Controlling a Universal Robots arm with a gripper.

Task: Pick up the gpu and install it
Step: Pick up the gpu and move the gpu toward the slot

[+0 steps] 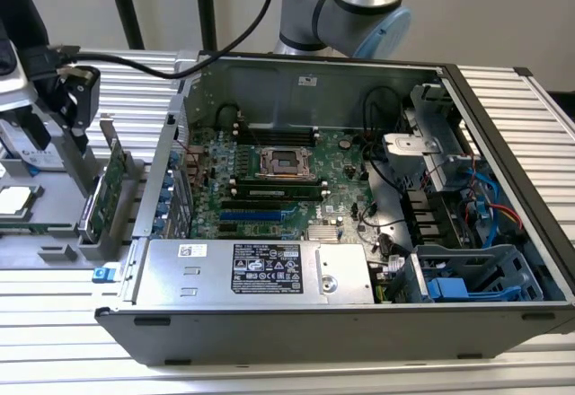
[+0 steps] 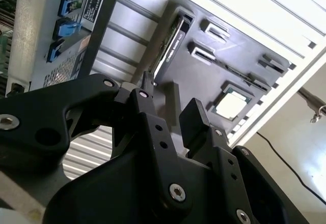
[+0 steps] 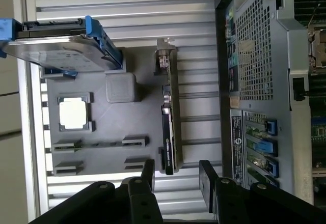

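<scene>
The table (image 1: 503,99) is ribbed silver metal with a dull brushed sheen. On it the tray (image 3: 107,122) looks like matt grey plastic. The gpu (image 3: 170,127) shows a green circuit board, a black cover with a slight gloss and a bare metal bracket. The CPU (image 3: 74,113) has a bright, smooth metal lid. The computer case (image 1: 269,332) is grey sheet metal, perforated at its rear panel. The pincer (image 3: 177,170) is matt black, dotted with shiny screw heads.
</scene>
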